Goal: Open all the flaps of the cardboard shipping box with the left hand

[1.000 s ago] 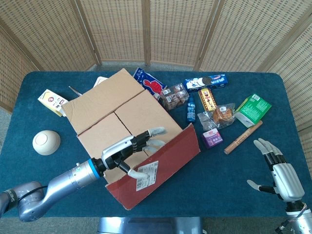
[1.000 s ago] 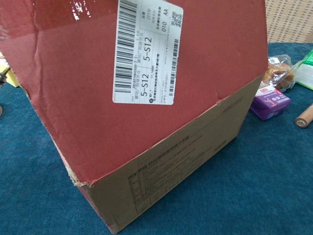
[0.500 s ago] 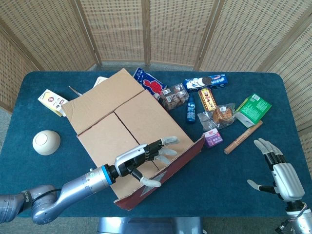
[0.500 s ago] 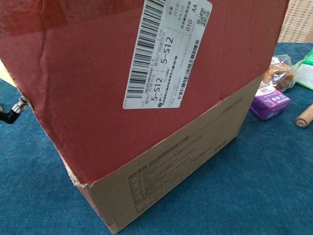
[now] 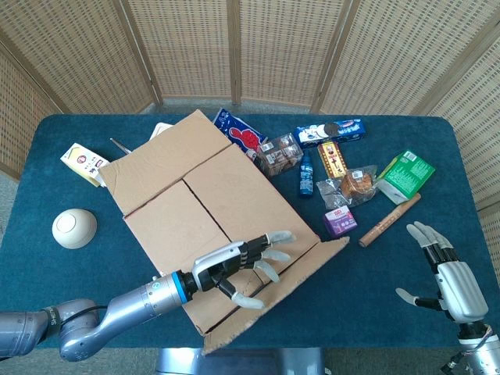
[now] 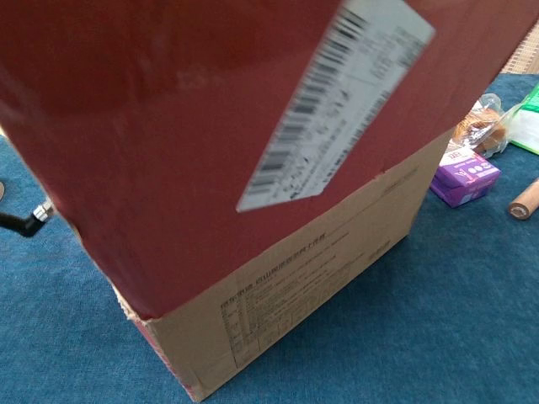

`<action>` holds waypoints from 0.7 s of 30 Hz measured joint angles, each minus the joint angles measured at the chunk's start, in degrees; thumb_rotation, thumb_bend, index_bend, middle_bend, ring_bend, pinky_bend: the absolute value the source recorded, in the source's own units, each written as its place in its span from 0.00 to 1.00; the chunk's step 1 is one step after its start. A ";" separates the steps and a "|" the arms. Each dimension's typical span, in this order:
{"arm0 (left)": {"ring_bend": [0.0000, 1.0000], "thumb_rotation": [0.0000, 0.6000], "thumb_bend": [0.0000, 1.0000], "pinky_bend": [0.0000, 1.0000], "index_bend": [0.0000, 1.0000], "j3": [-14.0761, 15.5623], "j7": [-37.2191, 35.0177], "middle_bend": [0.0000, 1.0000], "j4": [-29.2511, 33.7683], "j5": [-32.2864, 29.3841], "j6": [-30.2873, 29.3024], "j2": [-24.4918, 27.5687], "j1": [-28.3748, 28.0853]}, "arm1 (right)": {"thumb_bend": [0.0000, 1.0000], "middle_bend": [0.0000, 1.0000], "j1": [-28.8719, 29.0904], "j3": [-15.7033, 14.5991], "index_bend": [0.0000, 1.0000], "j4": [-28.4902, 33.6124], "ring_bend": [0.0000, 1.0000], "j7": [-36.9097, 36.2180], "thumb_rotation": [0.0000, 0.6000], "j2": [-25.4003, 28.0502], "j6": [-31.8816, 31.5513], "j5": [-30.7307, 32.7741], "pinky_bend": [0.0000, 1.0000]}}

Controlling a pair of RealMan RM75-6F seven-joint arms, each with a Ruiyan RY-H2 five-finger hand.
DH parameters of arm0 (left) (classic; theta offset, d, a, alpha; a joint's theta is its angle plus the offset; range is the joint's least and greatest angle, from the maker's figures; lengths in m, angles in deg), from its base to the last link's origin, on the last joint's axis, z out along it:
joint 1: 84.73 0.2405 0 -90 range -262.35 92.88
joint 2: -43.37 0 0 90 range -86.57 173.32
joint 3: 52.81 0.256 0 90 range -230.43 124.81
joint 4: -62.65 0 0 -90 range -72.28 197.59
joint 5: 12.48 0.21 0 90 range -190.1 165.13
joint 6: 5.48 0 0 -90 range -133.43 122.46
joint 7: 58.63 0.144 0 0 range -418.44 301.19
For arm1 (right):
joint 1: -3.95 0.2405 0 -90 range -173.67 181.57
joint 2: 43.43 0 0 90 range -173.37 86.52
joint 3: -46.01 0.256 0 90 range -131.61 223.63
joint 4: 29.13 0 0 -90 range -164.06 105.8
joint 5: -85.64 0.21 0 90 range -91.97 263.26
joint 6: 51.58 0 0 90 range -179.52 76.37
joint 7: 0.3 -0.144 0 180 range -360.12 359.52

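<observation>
The cardboard shipping box stands mid-table. Its far flap lies folded back, and two inner flaps lie shut across the top. The near flap stands up steeply, tilted toward me. My left hand presses on that flap's inner face with its fingers spread and grips nothing. In the chest view the flap's red outer face with a blurred shipping label fills the frame above the box wall. My right hand hovers open at the table's right edge.
A white dome and a small carton lie left of the box. Behind and to its right are a blue packet, a biscuit pack, a blue bottle, a purple box, a wooden roller and a green packet.
The near flap has swung from leaning in over the box up and outward toward me. My left hand moved back toward me and to the right with it, pressing on it. The right hand has stayed still.
</observation>
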 measured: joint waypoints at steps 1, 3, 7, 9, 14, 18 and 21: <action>0.17 1.00 0.11 0.32 0.00 0.08 -0.05 0.00 -0.04 0.09 0.17 -0.17 -0.09 | 0.05 0.00 0.00 0.00 0.00 0.00 0.00 -0.09 1.00 0.03 -0.02 0.00 0.11; 0.17 1.00 0.11 0.32 0.00 0.26 -0.07 0.00 -0.21 0.29 0.56 -0.60 -0.32 | 0.05 0.00 -0.01 -0.01 0.00 -0.01 0.00 -0.25 1.00 0.07 -0.05 -0.02 0.11; 0.17 1.00 0.11 0.32 0.00 0.50 0.44 0.00 -0.51 0.24 1.09 -1.13 -0.64 | 0.05 0.00 -0.04 0.01 0.00 -0.13 0.00 -0.79 1.00 0.20 -0.21 -0.02 0.11; 0.17 1.00 0.11 0.32 0.00 0.61 0.99 0.00 -0.66 0.11 1.31 -1.24 -0.73 | 0.05 0.00 -0.03 0.01 0.00 -0.16 0.00 -0.94 1.00 0.24 -0.21 -0.03 0.11; 0.17 1.00 0.11 0.32 0.00 1.12 3.94 0.00 -1.28 -0.32 1.86 -1.39 -0.92 | 0.05 0.00 -0.03 -0.05 0.00 -0.16 0.00 -1.12 1.00 0.33 -0.31 -0.19 0.11; 0.16 1.00 0.11 0.30 0.00 1.82 8.07 0.00 -2.23 -2.04 2.68 -1.64 -1.03 | 0.05 0.00 -0.05 -0.04 0.00 -0.10 0.00 -1.19 1.00 0.37 -0.37 -0.20 0.11; 0.16 1.00 0.11 0.28 0.00 2.19 10.81 0.00 -2.99 -3.29 3.06 -1.75 -1.01 | 0.05 0.00 -0.05 -0.09 0.00 -0.05 0.00 -1.21 1.00 0.42 -0.34 -0.24 0.11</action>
